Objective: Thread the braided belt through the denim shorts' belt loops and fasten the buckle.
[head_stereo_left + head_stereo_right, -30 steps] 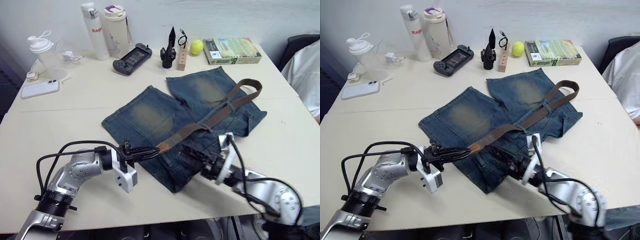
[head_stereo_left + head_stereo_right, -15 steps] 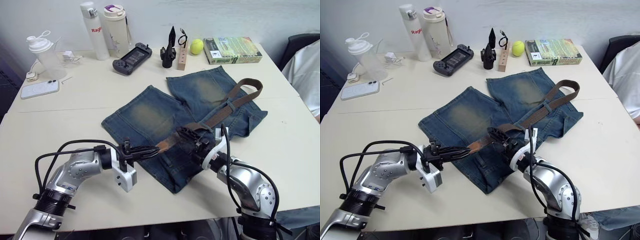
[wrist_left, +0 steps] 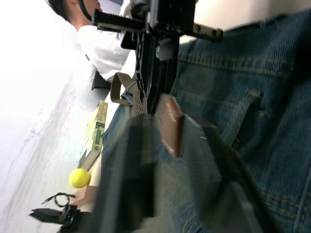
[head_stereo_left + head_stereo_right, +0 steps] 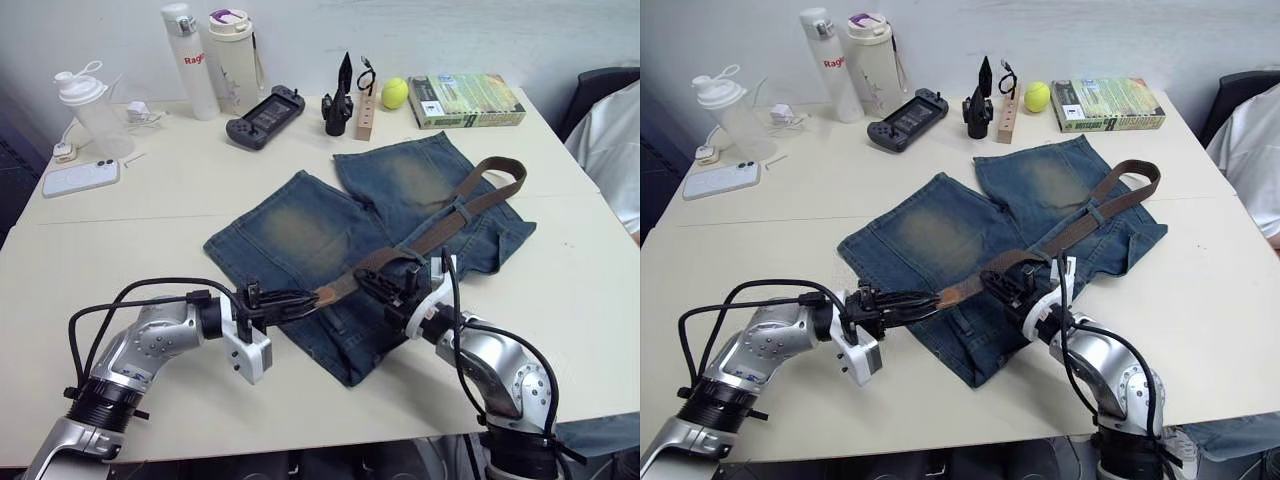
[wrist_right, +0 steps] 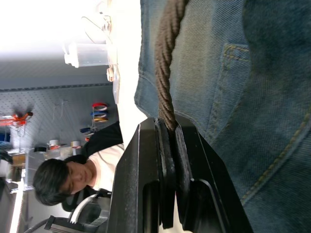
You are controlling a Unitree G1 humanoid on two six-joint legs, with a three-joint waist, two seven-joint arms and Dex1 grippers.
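The tan tip of the braided belt (image 4: 425, 238) is pinched between the two black fingers of the left gripper (image 4: 303, 298), which is closed on it just above the near edge of the denim shorts (image 4: 300, 235). In the left wrist view the tan tip (image 3: 169, 124) is seen clamped between the two fingers (image 3: 133, 160). A little further along the same strap, the right gripper (image 4: 1008, 285) is closed on the brown woven part; in the right wrist view the strap (image 5: 166, 73) is seen squeezed between that gripper's two fingers (image 5: 184, 165). The stretch of belt between the two grippers is held slightly off the denim.

From the right gripper the one belt runs diagonally away over the shorts, passes under two belt loops (image 4: 458, 209) at the waistband, and curves round in a bend at the far right corner of the shorts. The buckle cannot be made out. One pair of shorts is laid flat on the pale table (image 4: 150, 210), both legs with faded yellowish patches.

Along the far edge of the table are seen three bottles (image 4: 181, 60), one white phone (image 4: 80, 178), one black game controller (image 4: 263, 116), one yellow ball (image 4: 393, 93) and one book (image 4: 463, 101). A person's white sleeve (image 4: 610, 150) is seen at the right edge.
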